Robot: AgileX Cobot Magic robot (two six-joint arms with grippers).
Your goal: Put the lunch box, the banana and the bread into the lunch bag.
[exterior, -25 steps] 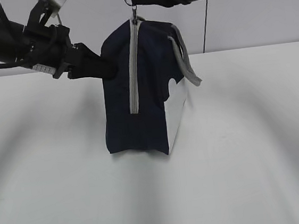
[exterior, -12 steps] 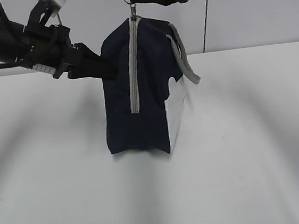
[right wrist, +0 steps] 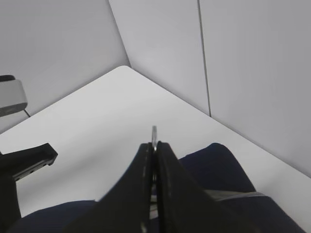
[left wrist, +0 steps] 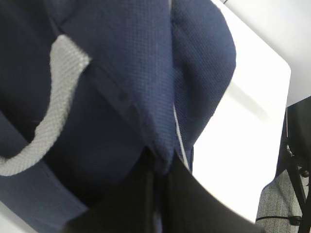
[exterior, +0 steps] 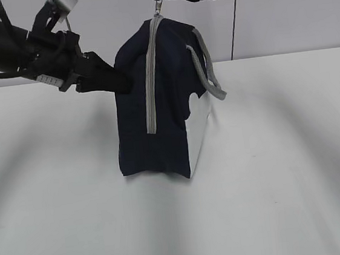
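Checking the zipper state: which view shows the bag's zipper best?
The exterior view: the grey zipper runs closed down the lunch bag. The right wrist view shows only a bit of its ring pull and band; the left wrist view shows fabric, no zipper.

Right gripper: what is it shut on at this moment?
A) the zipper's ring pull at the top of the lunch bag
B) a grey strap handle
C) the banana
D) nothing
A: the right gripper is shut on the ring pull above the lunch bag, with the grey strap handle hanging free.

Upright navy lunch bag (exterior: pixel 155 104), grey zipper (exterior: pixel 149 81) closed
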